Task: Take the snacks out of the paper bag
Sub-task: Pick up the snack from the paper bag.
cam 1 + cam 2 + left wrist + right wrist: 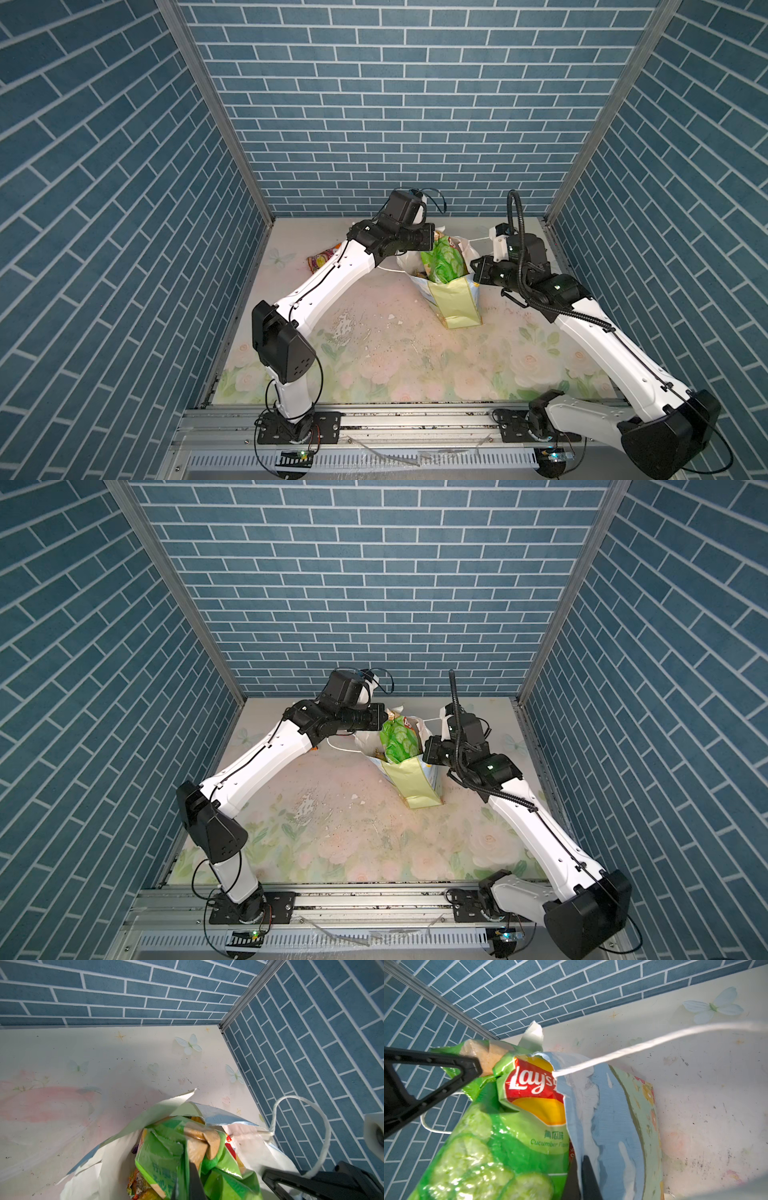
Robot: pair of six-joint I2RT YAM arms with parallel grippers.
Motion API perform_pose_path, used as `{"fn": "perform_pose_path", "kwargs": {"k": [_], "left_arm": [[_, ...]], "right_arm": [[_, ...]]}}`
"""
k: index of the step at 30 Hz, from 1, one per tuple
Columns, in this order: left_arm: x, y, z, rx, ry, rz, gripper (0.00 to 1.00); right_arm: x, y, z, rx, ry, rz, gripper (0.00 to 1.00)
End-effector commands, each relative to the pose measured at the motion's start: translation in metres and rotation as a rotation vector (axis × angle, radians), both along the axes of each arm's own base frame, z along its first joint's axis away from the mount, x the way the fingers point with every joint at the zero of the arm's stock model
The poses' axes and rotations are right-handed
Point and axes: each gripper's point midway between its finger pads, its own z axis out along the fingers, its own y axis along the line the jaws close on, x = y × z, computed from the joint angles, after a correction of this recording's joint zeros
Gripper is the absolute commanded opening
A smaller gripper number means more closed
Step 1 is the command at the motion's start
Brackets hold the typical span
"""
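- The bag (pixel 455 303) stands right of centre in both top views, its mouth toward the upper part of the frame. A green packet (pixel 442 262) sticks about half out of it.
- The left gripper (pixel 204 1141) is clenched on the packet's crumpled top edge. In the right wrist view its taped tip bites that edge at the upper left of the frame.
- The right gripper (pixel 581 1176) is clenched on the bag's blue wall at bottom centre of that frame, just beside the packet. It looks to be anchoring the bag.
- The packet's long axis runs from the bag's floor up through the mouth, leaning slightly to the upper left in a top view, toward the left gripper. The held end is the upper one, and the lower end sits between the bag walls.
- I judge the pull should follow that axis, up and to the upper left. A sideways tug could drag the wall or tip the bag.
- More snacks (pixel 139 1182) lie deeper in the bag, under the green one.
- A loose packet (pixel 322 261) lies on the table (pixel 374 332) left of centre, behind the left arm and well apart from the bag.
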Motion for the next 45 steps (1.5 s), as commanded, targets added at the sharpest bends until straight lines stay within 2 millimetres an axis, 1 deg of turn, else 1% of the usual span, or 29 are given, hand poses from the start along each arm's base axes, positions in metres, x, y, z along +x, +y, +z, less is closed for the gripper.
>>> {"fn": "perform_pose_path", "kwargs": {"k": [1,9,13,18,26,39,45], "left_arm": [[-0.004,0.006,0.025,-0.018,-0.067,0.007,0.00],[-0.004,0.012,0.036,-0.024,-0.097,0.019,0.00],[-0.003,0.011,0.045,-0.047,-0.108,0.010,0.00],[0.003,0.013,0.063,-0.104,-0.112,0.009,0.00],[0.006,0.014,0.092,-0.143,-0.155,-0.005,0.00],[0.017,0.039,0.127,-0.204,-0.203,0.029,0.00],[0.022,0.059,0.140,-0.227,-0.217,0.061,0.00]], "right_arm": [[0.000,0.000,0.026,0.065,-0.073,-0.022,0.00],[0.000,-0.001,0.024,0.061,-0.068,-0.025,0.00],[-0.001,-0.001,0.023,0.058,-0.066,-0.026,0.00],[0.000,-0.003,0.023,0.055,-0.069,-0.033,0.00],[0.000,-0.003,0.024,0.055,-0.070,-0.034,0.00],[-0.003,-0.007,0.021,0.047,-0.070,-0.045,0.00],[-0.004,-0.010,0.022,0.042,-0.075,-0.053,0.00]]}}
